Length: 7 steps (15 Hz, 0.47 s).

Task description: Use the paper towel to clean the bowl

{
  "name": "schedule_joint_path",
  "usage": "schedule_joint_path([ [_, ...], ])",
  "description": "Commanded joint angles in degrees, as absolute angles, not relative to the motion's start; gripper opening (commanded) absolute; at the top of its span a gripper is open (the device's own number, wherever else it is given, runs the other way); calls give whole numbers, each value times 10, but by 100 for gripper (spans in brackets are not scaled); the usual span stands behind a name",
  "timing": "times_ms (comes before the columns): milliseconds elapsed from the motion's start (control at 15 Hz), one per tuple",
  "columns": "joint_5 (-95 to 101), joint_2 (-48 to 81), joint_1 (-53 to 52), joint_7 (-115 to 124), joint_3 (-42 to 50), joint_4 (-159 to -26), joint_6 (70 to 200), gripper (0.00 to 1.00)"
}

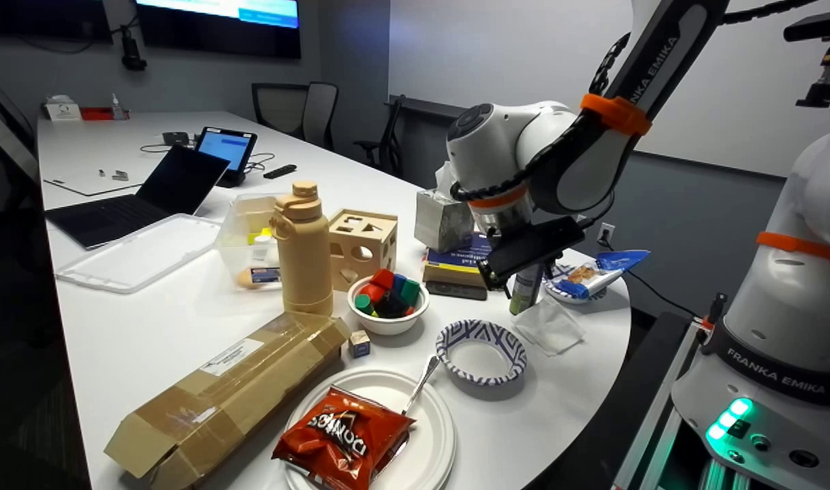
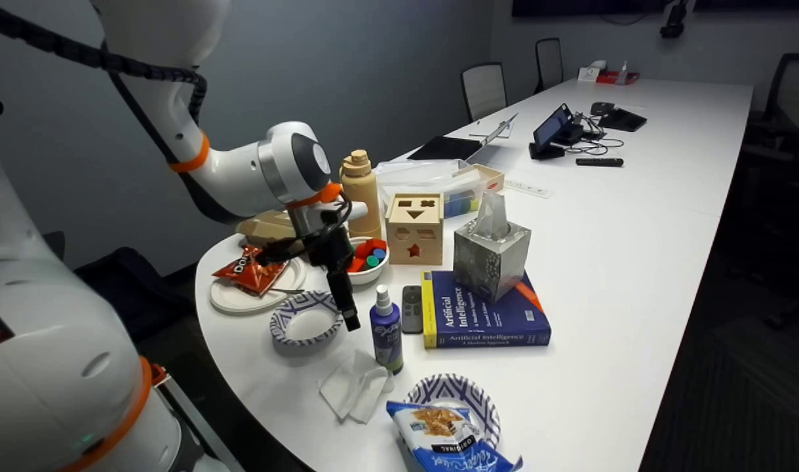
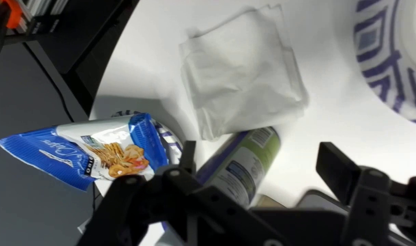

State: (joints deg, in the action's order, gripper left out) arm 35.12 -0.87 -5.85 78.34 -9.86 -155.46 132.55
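Towel (image 3: 243, 71): white, creased; lying on the table (image 3: 347, 133), not gripped; in the wrist view it sits at 12 o'clock from your gripper (image 3: 260, 160), with the spray bottle (image 3: 243, 167) just beside it at 6 o'clock and the bowl (image 3: 395, 58) near it at 3; gripper: jaws spread, nothing held; bowl: upright, no towel in it, cleanliness impossible to tell; done: nothing that shows; left, by my judgement: you grasp the towel, carry it towards 3 o'clock, wipe the bowl's inside, release.
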Motion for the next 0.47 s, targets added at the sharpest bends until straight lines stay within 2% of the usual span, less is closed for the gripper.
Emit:
schedule_joint_path([
  [0,318,-88,-64,743,-90,-1587,1389,100],
  [400,283,-115,-56,704,-100,-1572,1437,100],
])
